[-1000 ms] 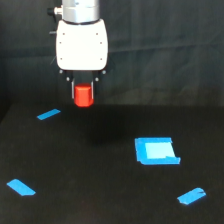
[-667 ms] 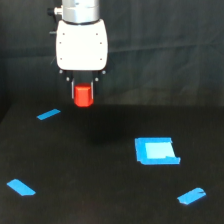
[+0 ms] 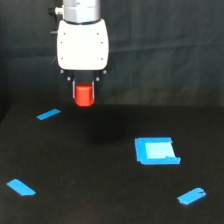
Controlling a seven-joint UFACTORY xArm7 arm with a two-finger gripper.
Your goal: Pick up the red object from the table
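Note:
The red object [image 3: 84,95] is a small stubby red-orange block held between the fingers of my gripper [image 3: 84,98]. The gripper hangs under the white arm head [image 3: 83,44] in the upper left of the exterior view. It is shut on the block and holds it in the air above the table [image 3: 100,165], a flat matte black surface. The block's upper end is hidden between the fingers.
Blue tape strips lie on the table at the exterior view's left [image 3: 48,114], lower left [image 3: 21,187] and lower right [image 3: 191,196]. A larger blue square patch [image 3: 156,150] lies to the right. A black curtain [image 3: 165,50] hangs behind.
The gripper with the red block has stayed at about the same height; the block stays held between the fingers.

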